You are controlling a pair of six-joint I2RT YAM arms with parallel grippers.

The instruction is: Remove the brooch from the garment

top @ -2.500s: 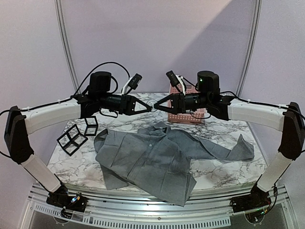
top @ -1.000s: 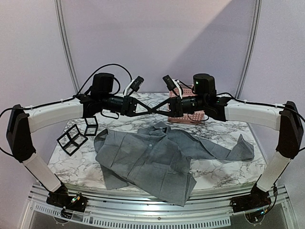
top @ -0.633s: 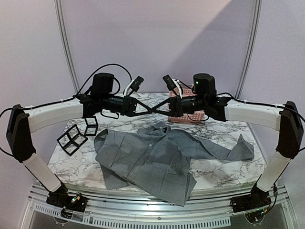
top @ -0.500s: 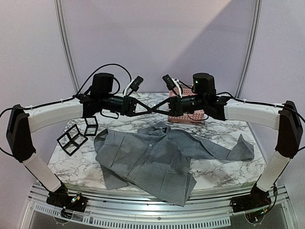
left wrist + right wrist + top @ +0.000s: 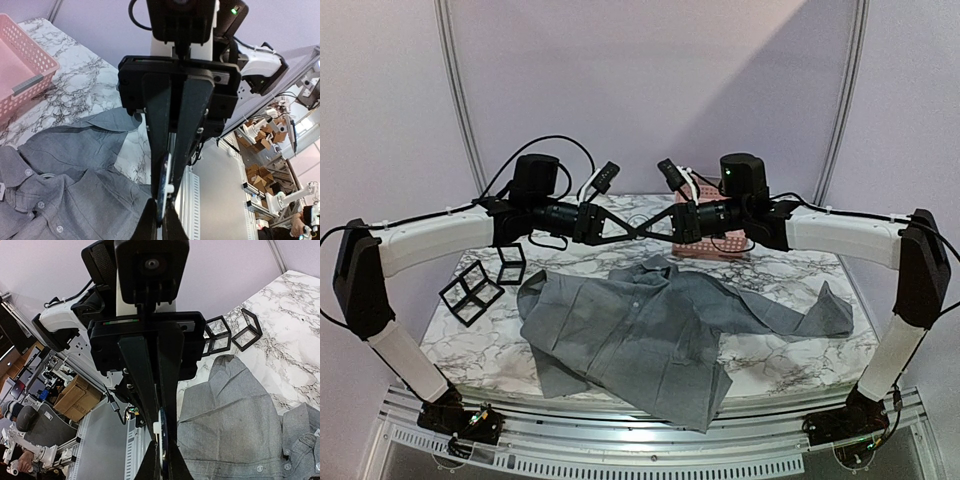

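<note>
In the top external view the pink basket (image 5: 705, 250) is mostly hidden behind the right arm (image 5: 760, 215), and whatever sits where the two sets of fingertips overlap is too small to resolve. In the left wrist view the small blue-and-white object (image 5: 163, 192) clamped edge-on where the left hand (image 5: 160, 216) meets the right hand (image 5: 167, 200) cannot be identified; the lower edge cuts off the grey garment (image 5: 75, 200).

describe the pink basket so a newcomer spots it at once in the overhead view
Start at the marble table and go to its far edge, behind the grey shirt and its collar. The pink basket sits there, partly hidden by the right arm. It is the only pink thing, with lattice walls, unlike the black open-frame cubes at the table's left.
</note>
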